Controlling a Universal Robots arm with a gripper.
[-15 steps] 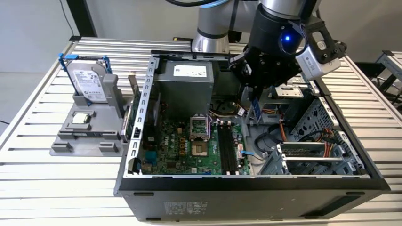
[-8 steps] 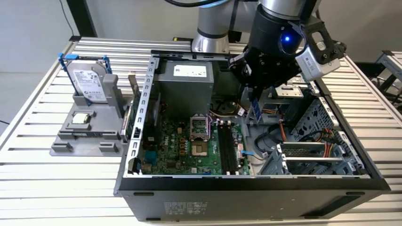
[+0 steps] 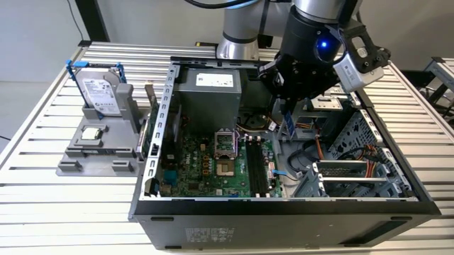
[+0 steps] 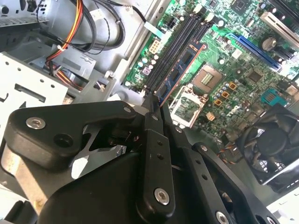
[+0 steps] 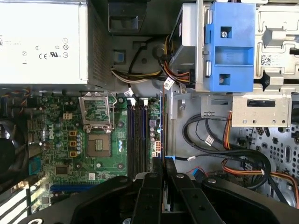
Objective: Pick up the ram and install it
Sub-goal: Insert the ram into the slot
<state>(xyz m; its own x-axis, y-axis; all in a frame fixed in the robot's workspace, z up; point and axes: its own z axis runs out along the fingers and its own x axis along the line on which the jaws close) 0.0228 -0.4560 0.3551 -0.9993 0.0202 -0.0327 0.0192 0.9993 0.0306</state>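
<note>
Gripper clenched on ram, held edge-on between fingers | ram hangs over motherboard, near memory slots, inside open computer case | judgement: seating wants ram parallel with slot, upright, lowered straight, pressed evenly

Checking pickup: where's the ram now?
The ram hangs clamped in the pincer over the open case, just to the exterior view's right of the memory slots, not seated.

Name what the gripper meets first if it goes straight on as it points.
Probably the motherboard's edge or the case floor beside the memory slots: the ram in the gripper aims there, nothing between, though depth is unclear.
</note>
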